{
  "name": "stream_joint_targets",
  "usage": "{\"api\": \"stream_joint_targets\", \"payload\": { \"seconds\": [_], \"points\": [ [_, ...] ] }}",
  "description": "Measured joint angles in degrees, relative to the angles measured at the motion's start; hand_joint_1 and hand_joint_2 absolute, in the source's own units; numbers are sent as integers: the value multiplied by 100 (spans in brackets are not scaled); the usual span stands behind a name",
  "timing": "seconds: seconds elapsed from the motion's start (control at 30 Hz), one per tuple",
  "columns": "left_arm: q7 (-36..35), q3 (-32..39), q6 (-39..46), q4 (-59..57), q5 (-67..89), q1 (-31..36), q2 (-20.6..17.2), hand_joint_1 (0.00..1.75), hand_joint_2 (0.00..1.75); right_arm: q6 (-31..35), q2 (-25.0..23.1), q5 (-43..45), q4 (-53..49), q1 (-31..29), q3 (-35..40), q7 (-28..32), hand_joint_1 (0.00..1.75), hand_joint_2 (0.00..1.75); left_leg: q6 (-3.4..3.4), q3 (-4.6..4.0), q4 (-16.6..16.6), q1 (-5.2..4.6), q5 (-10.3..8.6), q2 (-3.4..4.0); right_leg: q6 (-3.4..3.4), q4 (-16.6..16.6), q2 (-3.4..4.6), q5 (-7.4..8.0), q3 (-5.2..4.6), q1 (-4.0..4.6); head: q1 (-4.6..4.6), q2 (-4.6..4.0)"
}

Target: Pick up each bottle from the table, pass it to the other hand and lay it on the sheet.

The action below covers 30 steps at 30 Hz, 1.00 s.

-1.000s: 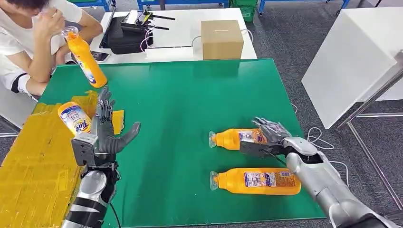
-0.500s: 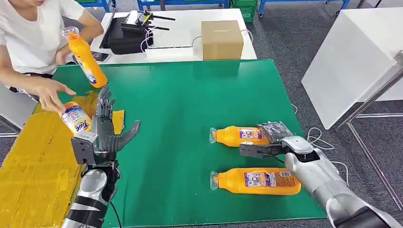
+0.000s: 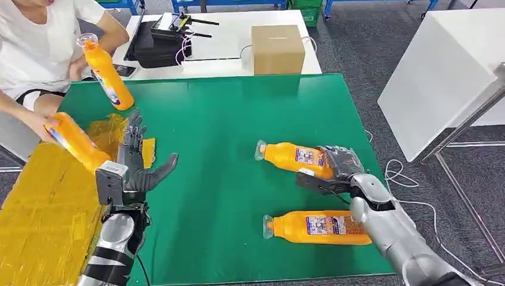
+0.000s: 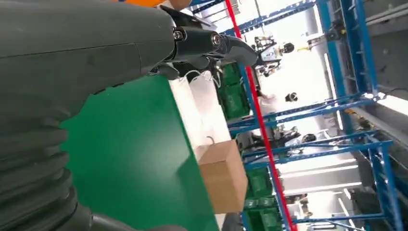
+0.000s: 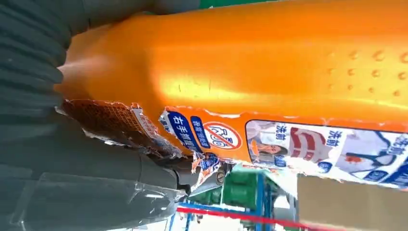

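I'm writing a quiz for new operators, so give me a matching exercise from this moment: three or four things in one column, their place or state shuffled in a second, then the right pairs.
Things:
1. cardboard box
2. left hand
3. bottle with its cap lifted off the mat
4. bottle lying flat nearest the robot

Places or states:
A. gripped by the right hand
B. on the white table beyond the mat
C. untouched on the green mat
D. raised, fingers spread, holding nothing

Pairs: 1-B, 2-D, 3-A, 4-C

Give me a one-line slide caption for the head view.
Right hand grips an orange plastic bottle over the green mat; open left hand waits.
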State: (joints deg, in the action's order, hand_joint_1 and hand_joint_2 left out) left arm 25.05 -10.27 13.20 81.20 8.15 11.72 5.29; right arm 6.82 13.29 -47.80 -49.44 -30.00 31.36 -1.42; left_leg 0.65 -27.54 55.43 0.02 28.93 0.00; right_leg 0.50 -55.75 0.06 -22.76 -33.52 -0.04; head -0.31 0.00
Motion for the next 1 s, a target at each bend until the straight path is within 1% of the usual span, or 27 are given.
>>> {"api": "stream_joint_targets", "payload": {
  "seconds": [0.23,0.3,0.33,0.43,0.5,0.6,0.7,0.83,1.0],
  "points": [
    [-39,0,-17,0,15,-7,-31,0,175,13,-50,39,-406,221,-332,28,175,175,0,-1,0,-1,0,-3,0,0,0,0,0,-2,4,0],
    [-237,0,-171,0,118,-7,-55,0,175,228,-92,184,-518,320,-442,199,175,175,0,-2,0,-1,0,-5,0,0,0,0,0,-2,7,0],
    [-416,-9,-318,0,173,-5,-96,0,175,447,-147,247,-625,382,-551,276,175,175,0,-2,0,-1,0,-4,0,0,0,0,-1,-2,4,0],
    [-754,-20,-865,-13,127,38,-198,0,175,948,-397,410,-1098,610,-965,398,175,175,0,-2,0,0,0,-2,0,0,1,0,-7,2,4,0],
    [-870,-53,-1063,-26,127,115,-249,0,175,1106,-577,645,-1412,784,-1211,560,175,175,0,-3,0,2,0,-2,0,0,1,0,-9,4,2,0],
    [-1053,-170,-1359,-55,68,277,-328,0,175,1281,-852,1225,-1861,1006,-1590,911,175,175,-1,-6,0,4,-1,-7,0,-1,0,0,-9,5,2,0],
    [-1154,-317,-1508,-85,57,442,-365,0,175,1268,-1038,1642,-2087,1131,-1825,1119,175,175,-1,-5,-1,3,-1,-5,0,-1,1,0,-8,3,2,0],
    [-1307,-599,-1709,-140,-15,760,-428,0,175,999,-1248,2241,-2238,1214,-1969,1373,175,175,-1,-5,0,1,-2,-6,0,-1,1,0,-8,-1,4,0],
    [-1366,-896,-1845,-190,-138,1024,-437,0,175,981,-1462,2312,-2321,1218,-1967,1495,175,175,-1,-6,0,0,-1,-2,0,-1,1,0,-9,0,4,0]
  ]
}}
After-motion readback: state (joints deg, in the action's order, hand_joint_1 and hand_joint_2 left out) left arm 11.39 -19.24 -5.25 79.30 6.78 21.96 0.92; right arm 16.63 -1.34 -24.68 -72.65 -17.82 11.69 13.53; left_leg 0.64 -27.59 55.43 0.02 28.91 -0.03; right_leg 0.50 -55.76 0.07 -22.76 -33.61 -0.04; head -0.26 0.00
